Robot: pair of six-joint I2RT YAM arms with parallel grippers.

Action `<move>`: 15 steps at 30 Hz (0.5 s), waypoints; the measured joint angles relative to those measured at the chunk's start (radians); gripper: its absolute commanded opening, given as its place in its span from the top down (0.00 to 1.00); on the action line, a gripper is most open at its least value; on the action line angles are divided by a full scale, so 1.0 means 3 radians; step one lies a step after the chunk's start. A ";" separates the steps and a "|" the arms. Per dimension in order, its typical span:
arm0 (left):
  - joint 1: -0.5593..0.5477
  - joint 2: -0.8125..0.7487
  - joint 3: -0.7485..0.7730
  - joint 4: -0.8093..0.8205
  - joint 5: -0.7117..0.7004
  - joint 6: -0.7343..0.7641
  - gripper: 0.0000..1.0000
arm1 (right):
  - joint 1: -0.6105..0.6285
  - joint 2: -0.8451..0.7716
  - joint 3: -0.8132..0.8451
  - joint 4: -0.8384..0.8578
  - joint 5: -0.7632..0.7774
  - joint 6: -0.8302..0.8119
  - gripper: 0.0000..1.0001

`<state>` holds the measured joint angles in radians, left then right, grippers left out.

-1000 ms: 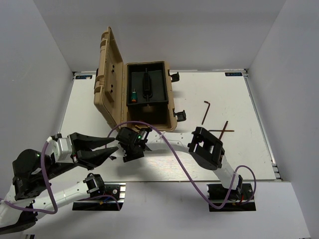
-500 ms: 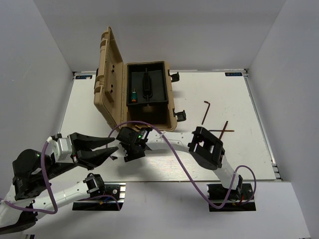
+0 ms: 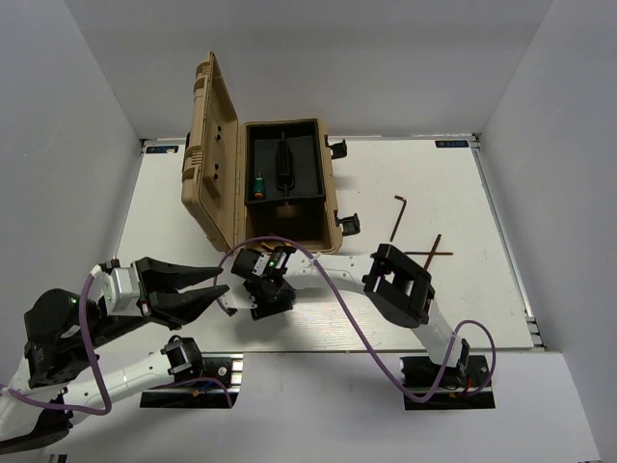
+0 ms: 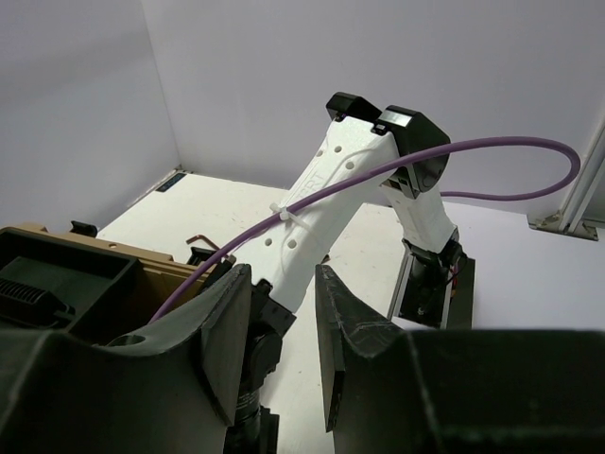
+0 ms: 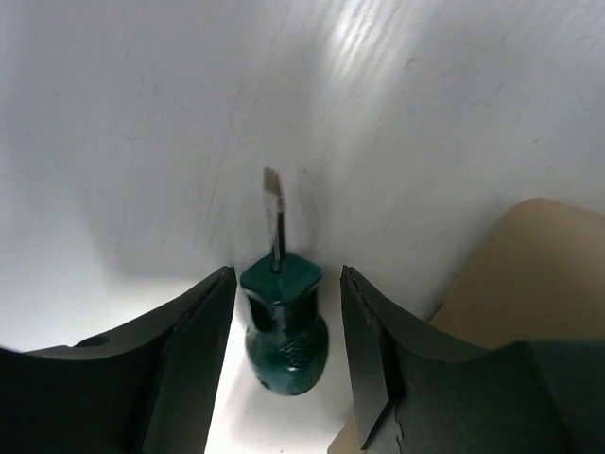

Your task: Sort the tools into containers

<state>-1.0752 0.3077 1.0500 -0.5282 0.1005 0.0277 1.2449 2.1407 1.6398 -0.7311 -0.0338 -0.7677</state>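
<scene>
A stubby green-handled screwdriver (image 5: 284,326) lies on the white table with its blade pointing away, between the fingers of my right gripper (image 5: 285,276). Those jaws are open, with a gap on each side of the handle. In the top view my right gripper (image 3: 264,299) hangs low just in front of the tan case (image 3: 207,145), and the screwdriver is hidden under it. Another green screwdriver with an orange end (image 3: 258,183) lies in the case's black tray (image 3: 307,159). Three reddish-brown hex keys (image 3: 398,217) (image 3: 431,251) lie to the right. My left gripper (image 3: 225,280) hovers open and empty beside the right wrist.
The case's lid stands open on the left and its front latches (image 3: 349,224) stick out toward the hex keys. A purple cable (image 3: 333,289) loops over the right arm (image 4: 331,189), which crosses in front of my left gripper (image 4: 284,331). The case's corner (image 5: 529,274) lies close right of the right fingers.
My right gripper has shifted slightly toward the near edge, turned a little over the screwdriver, and its jaws have narrowed a touch. The left arm has stayed still.
</scene>
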 measured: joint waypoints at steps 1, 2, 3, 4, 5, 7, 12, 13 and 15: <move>0.0000 0.0000 0.0000 0.0000 0.0003 0.0000 0.56 | 0.0000 -0.0001 0.0000 -0.0020 -0.0008 -0.0004 0.45; 0.0000 0.0000 0.0000 -0.0001 0.0004 0.0000 0.56 | -0.0001 -0.0001 0.0000 -0.0041 -0.0014 -0.0011 0.45; 0.0000 0.0000 0.0000 0.0000 0.0005 0.0000 0.56 | -0.0001 -0.0001 0.0000 -0.0065 -0.0020 -0.0023 0.45; 0.0000 0.0000 0.0000 0.0000 0.0005 0.0000 0.56 | -0.0004 -0.0003 -0.0008 -0.0086 -0.0036 -0.0032 0.45; -0.0001 0.0000 0.0000 -0.0001 0.0006 0.0000 0.56 | -0.0005 -0.0011 -0.0020 -0.0099 -0.0050 -0.0045 0.47; 0.0000 0.0000 0.0000 -0.0001 0.0006 0.0000 0.56 | -0.0006 -0.0057 -0.0099 -0.0099 -0.0076 -0.0081 0.60; -0.0001 0.0000 0.0000 -0.0001 0.0014 0.0000 0.56 | -0.0006 -0.0140 -0.0223 -0.0140 -0.0122 -0.0075 1.00; 0.0000 0.0000 0.0000 -0.0001 0.0015 0.0000 0.56 | -0.0008 -0.0151 -0.0242 -0.0139 -0.0149 -0.0080 1.00; 0.0000 0.0000 0.0000 -0.0001 0.0015 0.0000 0.56 | -0.0010 -0.0192 -0.0294 -0.0156 -0.0207 -0.0081 1.00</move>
<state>-1.0752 0.3077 1.0500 -0.5285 0.1051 0.0277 1.2419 2.0830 1.5517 -0.7780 -0.0959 -0.7921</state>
